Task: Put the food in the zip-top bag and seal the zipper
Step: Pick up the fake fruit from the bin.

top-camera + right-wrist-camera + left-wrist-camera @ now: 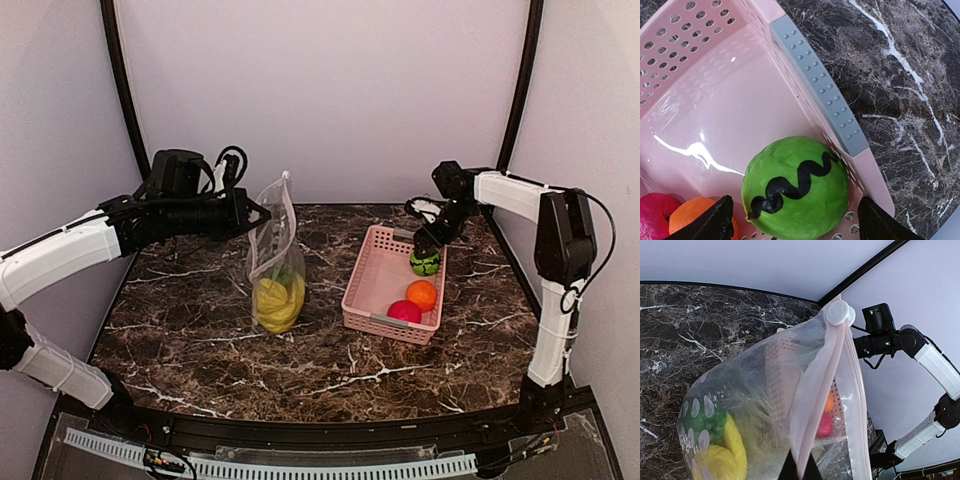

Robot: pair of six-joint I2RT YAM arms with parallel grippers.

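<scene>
The zip-top bag [276, 250] hangs upright over the table with yellow and green food [279, 301] in its bottom. My left gripper [258, 215] is shut on the bag's mouth edge, the zipper strip [817, 390], and its white slider [838, 314] is at the far end. The yellow and green food [720, 452] shows through the bag in the left wrist view. My right gripper [430, 247] is open in the pink basket [372, 270], with its fingers either side of a green ball [795, 186] with a black zigzag, small gaps on both sides. An orange [421, 293] and a red-pink ball [404, 312] lie in the basket's near end.
The basket's grey handle [815, 75] and right wall run close beside the green ball. The orange [690, 217] and red-pink ball [652, 220] sit just left of my right gripper's left finger. The enclosure's walls and black frame poles [125, 90] ring the marble table [200, 340].
</scene>
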